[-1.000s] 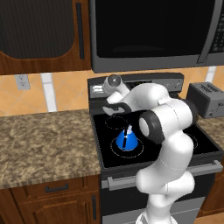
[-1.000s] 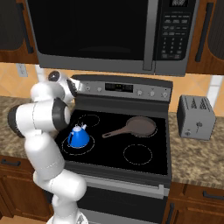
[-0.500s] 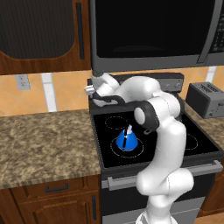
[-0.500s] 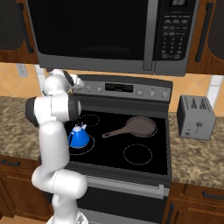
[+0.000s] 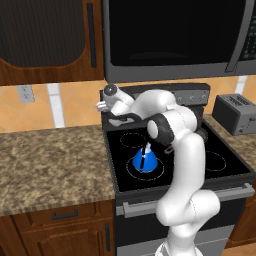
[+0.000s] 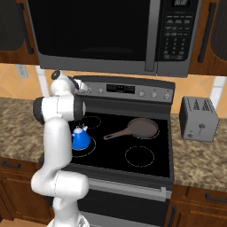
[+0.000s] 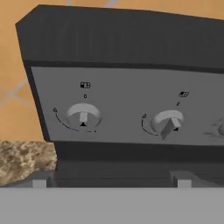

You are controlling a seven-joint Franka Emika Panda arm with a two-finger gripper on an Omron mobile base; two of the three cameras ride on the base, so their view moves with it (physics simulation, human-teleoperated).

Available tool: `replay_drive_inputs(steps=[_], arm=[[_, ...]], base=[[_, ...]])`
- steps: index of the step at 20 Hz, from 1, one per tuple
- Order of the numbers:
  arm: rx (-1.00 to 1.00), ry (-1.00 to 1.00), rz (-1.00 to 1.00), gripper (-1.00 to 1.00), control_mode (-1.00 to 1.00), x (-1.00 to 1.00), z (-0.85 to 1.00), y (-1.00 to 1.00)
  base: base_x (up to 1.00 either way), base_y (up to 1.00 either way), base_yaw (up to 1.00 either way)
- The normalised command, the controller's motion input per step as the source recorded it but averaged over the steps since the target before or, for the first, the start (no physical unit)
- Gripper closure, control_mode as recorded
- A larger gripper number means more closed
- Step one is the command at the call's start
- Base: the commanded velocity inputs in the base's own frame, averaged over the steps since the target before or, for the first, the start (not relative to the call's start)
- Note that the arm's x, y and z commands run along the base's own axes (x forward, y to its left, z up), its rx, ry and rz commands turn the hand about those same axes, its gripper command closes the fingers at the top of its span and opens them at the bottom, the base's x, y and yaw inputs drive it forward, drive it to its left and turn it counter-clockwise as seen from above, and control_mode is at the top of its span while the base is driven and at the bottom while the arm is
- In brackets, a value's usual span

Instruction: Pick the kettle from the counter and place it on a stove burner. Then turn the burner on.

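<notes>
The blue kettle [image 5: 144, 161] [image 6: 81, 138] stands upright inside the largest white ring, the stove burner [image 5: 158, 173] [image 6: 91, 150], at the front left of the black cooktop. The ring shows no red glow. My gripper [image 5: 103, 106] [image 6: 80, 85] [image 7: 110, 181] is open and holds nothing, raised at the left end of the stove's grey control panel [image 7: 122, 87], well above and behind the kettle. In the hand view the left knob [image 7: 83, 116] points straight, while the second knob [image 7: 168, 123] sits turned at a slant. The granite counter [image 5: 50, 155] lies left of the stove.
A brown frying pan [image 6: 144, 127] sits on the back right burner. A grey toaster [image 6: 199, 119] [image 5: 235, 112] stands on the right counter. The microwave [image 6: 111, 35] hangs low over the stove, above my hand. The wall is close behind the panel.
My hand has shifted slightly left at the left end of the control panel. The kettle has stayed on its ring.
</notes>
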Motion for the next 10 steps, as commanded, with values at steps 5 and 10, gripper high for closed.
replay_drive_inputs(steps=[5, 10], arm=[[0.01, -0.01, -0.02, -1.0, -1.0, 0.41, 0.02, 0.15], [0.0, 0.0, -0.06, -1.0, -1.0, 0.51, 0.01, 0.17]], base=[[0.0, 0.0, 0.0], [0.0, 0.0, 0.0]])
